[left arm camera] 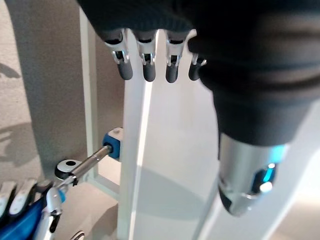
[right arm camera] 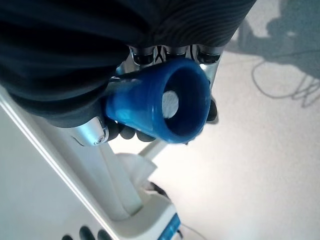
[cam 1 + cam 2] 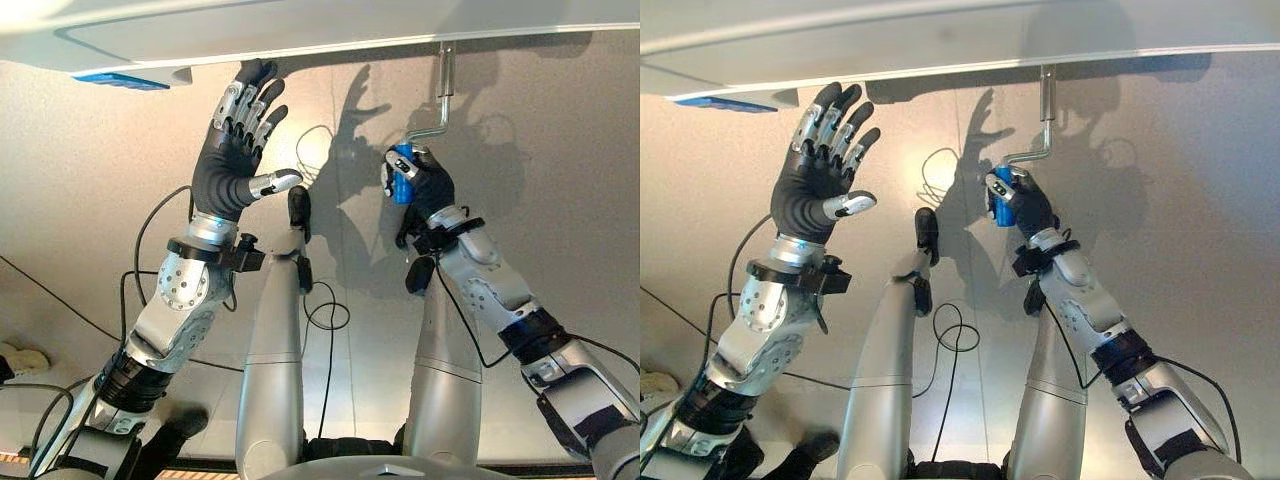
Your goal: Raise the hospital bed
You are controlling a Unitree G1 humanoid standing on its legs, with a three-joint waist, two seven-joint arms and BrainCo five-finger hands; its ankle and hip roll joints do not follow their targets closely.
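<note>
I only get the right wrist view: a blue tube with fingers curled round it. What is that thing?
Observer: It is the blue handle of a bent metal crank, gripped by the right robot hand.
Visitor: Where does the crank lead?
Observer: Its shaft runs to the pale edge of the hospital bed.
Visitor: And the other arm?
Observer: The left robot hand is raised near that edge, fingers spread, holding nothing.
</note>
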